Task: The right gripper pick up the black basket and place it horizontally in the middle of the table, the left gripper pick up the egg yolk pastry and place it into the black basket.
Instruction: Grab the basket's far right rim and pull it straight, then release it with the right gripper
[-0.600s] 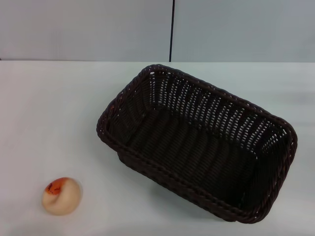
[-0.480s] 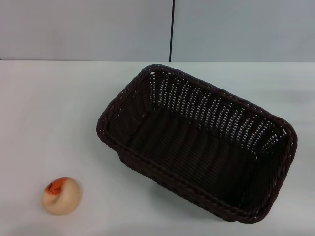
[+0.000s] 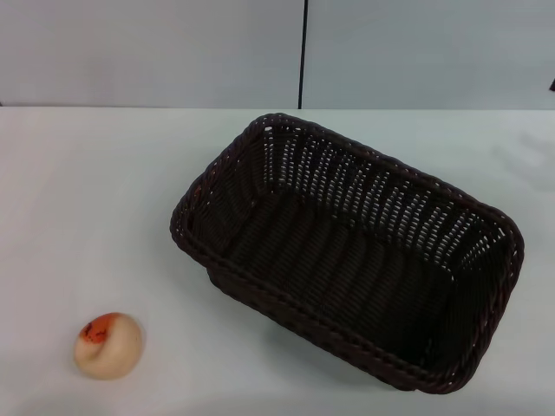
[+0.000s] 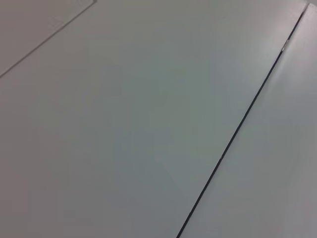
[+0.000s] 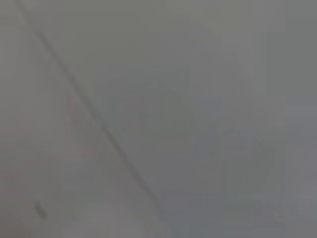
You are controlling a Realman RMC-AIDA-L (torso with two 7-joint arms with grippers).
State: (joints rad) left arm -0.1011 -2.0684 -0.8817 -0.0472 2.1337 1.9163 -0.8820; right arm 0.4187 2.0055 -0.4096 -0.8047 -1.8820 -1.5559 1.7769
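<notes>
The black basket (image 3: 227, 160) stands empty on the white table (image 3: 95, 199), right of the middle, turned at a slant with one corner toward the back. The egg yolk pastry (image 3: 107, 345) lies on the table at the front left, well apart from the basket, with its orange-red mark on top. A small dark sliver (image 3: 552, 84) shows at the far right edge above the table, likely part of my right arm; its fingers are hidden. My left gripper is out of view. Both wrist views show only plain grey panels with a seam.
A grey wall with a dark vertical seam (image 3: 302, 52) runs behind the table's back edge. Bare tabletop lies to the left of the basket and around the pastry. A faint shadow (image 3: 520, 156) falls on the table at the far right.
A dark sliver has come into the head view at the far right edge, and a faint shadow has appeared on the table below it. The basket and the pastry have not moved.
</notes>
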